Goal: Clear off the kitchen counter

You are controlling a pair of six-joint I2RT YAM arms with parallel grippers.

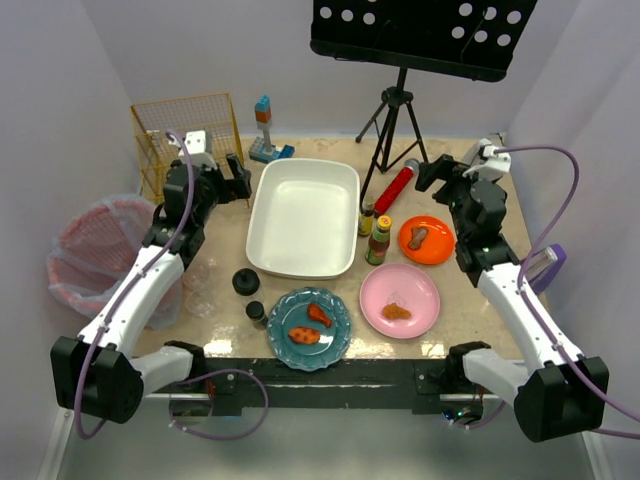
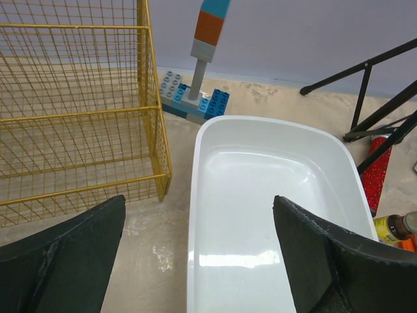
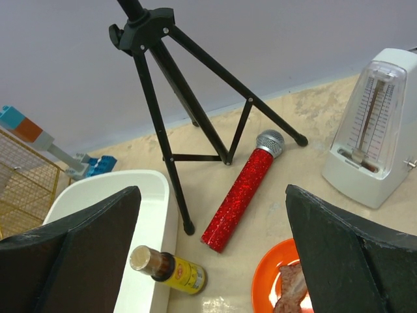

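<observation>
- Across the whole top view, the beige surface (image 1: 226, 243) carries everything, with the arm bases at its near edge.
- Left claw (image 2: 199, 208) is spread wide and holds nothing. It hovers over the left rim of the white tub (image 1: 303, 217), near the gold wire basket (image 2: 78, 111).
- Right claw (image 3: 213, 192) is also spread wide and empty. It hangs above the red microphone (image 3: 241, 189) and the tripod legs (image 3: 171, 111).
- Two bottles (image 1: 379, 240) stand just beside the tub's right wall.
- Near the front, a teal plate (image 1: 340, 345) holds two food pieces and a pink plate (image 1: 426, 284) holds one.
- An orange plate (image 1: 442, 250) sits behind the pink one.
</observation>
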